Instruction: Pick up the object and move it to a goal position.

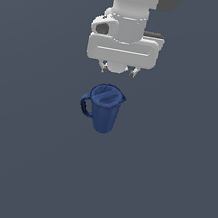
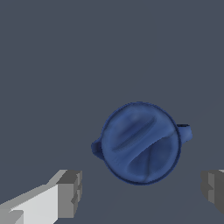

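Gripper above the blue pitcher — nothing grasped

The gripper [image 1: 118, 71] hung spread apart over the upright pitcher [image 1: 103, 108], which stood on the grey floor [image 1: 167, 192] — handle toward the exterior view's left, clear of both fingers [image 2: 69, 193].

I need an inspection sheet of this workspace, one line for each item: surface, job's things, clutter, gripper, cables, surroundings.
Surface: plain dark grey ground, no marks seen.
Job's things: dark blue pitcher stands upright with lid on; its loop handle points to the exterior view's left and its small spout to the right. No goal marker seen.
Clutter: nothing seen.
Gripper: gripper is above the pitcher, fingers pointing down and spread wide; both fingers show apart from the pitcher in the wrist view. It holds nothing.
Cables: nothing seen.
Surroundings: only the same grey background; nothing else seen.
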Controlling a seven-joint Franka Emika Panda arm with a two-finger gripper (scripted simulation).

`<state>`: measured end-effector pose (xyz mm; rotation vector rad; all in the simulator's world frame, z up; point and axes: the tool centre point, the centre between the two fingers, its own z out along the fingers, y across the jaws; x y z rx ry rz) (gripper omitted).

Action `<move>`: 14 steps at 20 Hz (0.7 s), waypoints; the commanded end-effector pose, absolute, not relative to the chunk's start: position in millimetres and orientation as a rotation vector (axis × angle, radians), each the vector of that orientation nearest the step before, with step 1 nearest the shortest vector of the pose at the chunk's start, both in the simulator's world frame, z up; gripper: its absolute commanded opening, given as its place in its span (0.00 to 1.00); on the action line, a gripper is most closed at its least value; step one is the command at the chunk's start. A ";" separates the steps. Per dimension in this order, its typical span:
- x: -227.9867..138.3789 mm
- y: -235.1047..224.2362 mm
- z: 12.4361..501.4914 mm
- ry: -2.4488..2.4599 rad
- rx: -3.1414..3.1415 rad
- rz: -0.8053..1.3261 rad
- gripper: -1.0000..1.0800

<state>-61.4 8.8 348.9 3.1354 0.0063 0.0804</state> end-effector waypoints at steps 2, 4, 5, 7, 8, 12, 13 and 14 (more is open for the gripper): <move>-61.2 9.0 349.0 0.006 3.135 0.080 0.62; -61.3 8.5 351.4 0.001 3.136 0.086 0.62; -61.2 8.2 353.3 -0.003 3.136 0.091 0.62; -60.9 7.4 358.7 -0.016 3.136 0.104 0.62; -60.7 6.9 362.2 -0.024 3.137 0.112 0.62; -60.3 4.0 381.7 -0.068 3.140 0.159 0.62; -60.4 3.0 387.9 -0.082 3.141 0.174 0.62; -60.5 1.9 394.6 -0.098 3.143 0.190 0.62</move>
